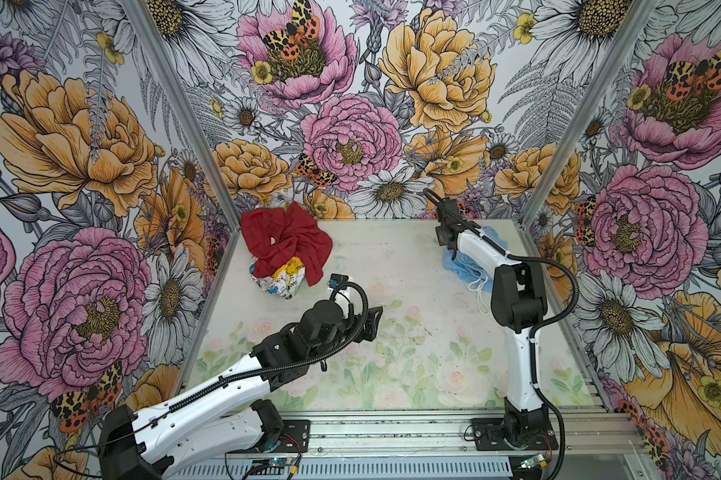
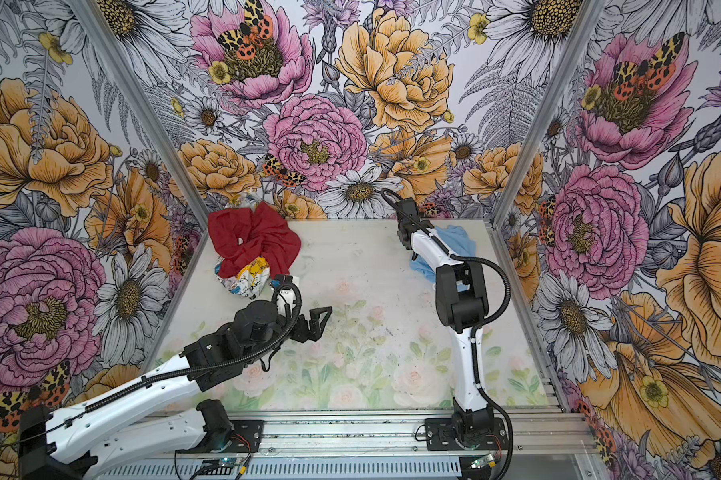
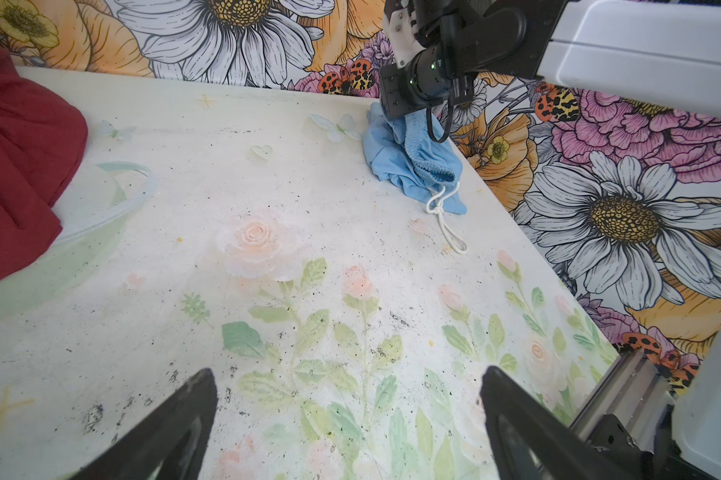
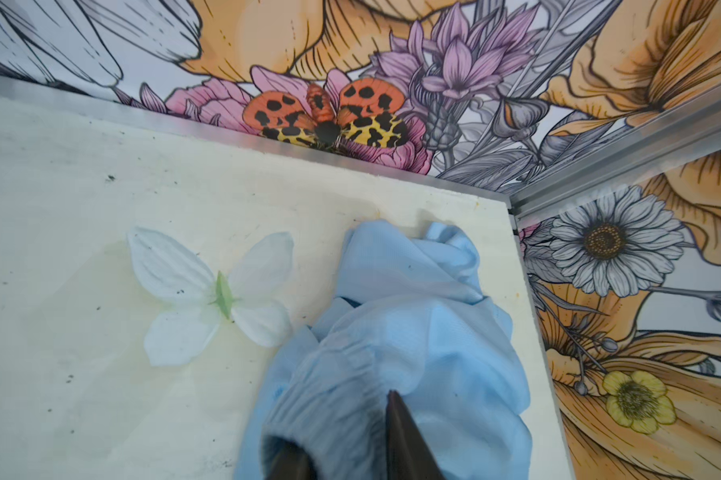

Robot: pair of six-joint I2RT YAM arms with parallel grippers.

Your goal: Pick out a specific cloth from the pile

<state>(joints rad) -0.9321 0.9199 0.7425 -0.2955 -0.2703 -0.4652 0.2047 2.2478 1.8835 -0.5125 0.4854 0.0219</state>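
Observation:
The light blue cloth (image 1: 464, 268) (image 2: 458, 239) lies crumpled by the table's far right corner, apart from the pile. Its white drawstring (image 3: 446, 216) trails toward the front. My right gripper (image 4: 338, 419) points down into it. The fingers (image 4: 396, 419) stand apart, with the gathered waistband bunched between them and draped over one. The pile sits at the far left: a dark red cloth (image 1: 284, 241) on top of a white cloth with yellow-black print (image 1: 281, 276). My left gripper (image 3: 348, 372) (image 1: 373, 320) hovers open and empty over the middle of the table.
Flowered walls close the table (image 1: 392, 257) in at the back and both sides, and the blue cloth lies close to the right wall's metal post (image 4: 599, 187). The left arm (image 1: 225, 386) stretches across the front left. A rail (image 1: 392, 432) runs along the front edge.

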